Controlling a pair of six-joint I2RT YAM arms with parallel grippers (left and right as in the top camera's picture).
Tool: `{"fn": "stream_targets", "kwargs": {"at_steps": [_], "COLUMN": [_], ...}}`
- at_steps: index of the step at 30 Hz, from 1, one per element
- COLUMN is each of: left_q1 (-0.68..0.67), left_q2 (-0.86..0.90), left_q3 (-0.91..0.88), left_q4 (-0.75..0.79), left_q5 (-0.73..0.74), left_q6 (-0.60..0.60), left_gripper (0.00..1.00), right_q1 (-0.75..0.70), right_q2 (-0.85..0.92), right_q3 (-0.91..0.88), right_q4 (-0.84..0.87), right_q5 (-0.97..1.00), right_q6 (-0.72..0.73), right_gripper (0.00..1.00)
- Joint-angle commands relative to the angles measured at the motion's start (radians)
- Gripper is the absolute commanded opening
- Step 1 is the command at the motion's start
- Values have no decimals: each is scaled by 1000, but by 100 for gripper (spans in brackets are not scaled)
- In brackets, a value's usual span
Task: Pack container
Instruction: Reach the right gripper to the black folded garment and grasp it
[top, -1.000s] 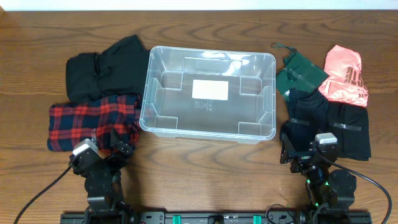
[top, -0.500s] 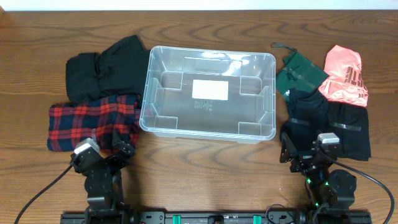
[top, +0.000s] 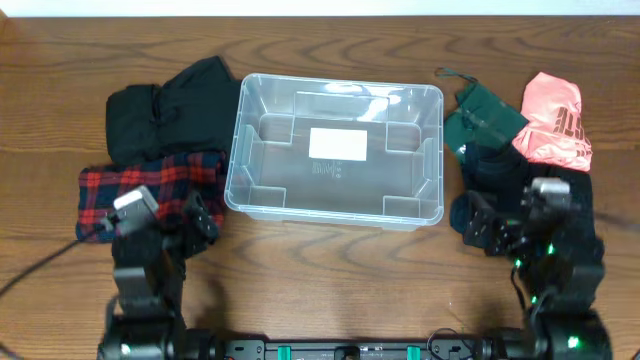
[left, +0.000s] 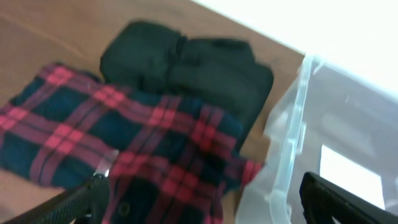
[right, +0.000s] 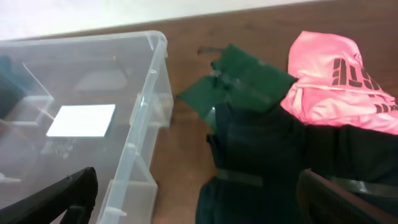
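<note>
The container (top: 270, 150) sits open and empty at the centre of the overhead frame, on the desk (top: 330, 260), with clothing piled to either side. We judge it light enough to slide if a garment or an arm pushes against a wall. That risk is greatest at the left, where the red plaid shirt (top: 150, 185) lies right up against its lower left corner. The left fingers (left: 81, 202) are spread wide and hold nothing, poised over that shirt. A shallow pinch could catch only the top layer, so the shirt would unfold, trail over the rim, or drag the black garment (top: 170, 115) that it overlaps at the upper left. The right fingers (right: 68, 193) are equally wide and empty above the dark clothes (top: 530, 190) at the right of the frame. There the black pieces, the green garment (top: 485, 118) and the pink garment (top: 552, 120) overlap. A grab could lift two at once or tip the pink one off, and the thin cord at the green piece's upper edge might snag. If both arms go for the bin together they could meet over it. As for writing, the white label (top: 338, 144) on the base looks blank, and the faint marks below it are too small to read. The pink garment carries dark block letters, cut off by a fold, which we cannot make into a word. We see no brand.
</note>
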Motion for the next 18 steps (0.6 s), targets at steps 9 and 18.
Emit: {"fn": "stream_targets", "kwargs": {"at_steps": [9, 18], "left_q1": [6, 6], "left_q2": [291, 285], "left_q3": [336, 341], "left_q4": [-267, -264], "left_q5": [45, 33], "left_q6": [2, 2], "left_gripper": [98, 98], "right_q1": [3, -313], "right_q2": [491, 671], "right_q3": [457, 522], "right_q4": [-345, -393], "right_q5": [14, 60], "right_q6": [-184, -82], "right_gripper": [99, 99]}}
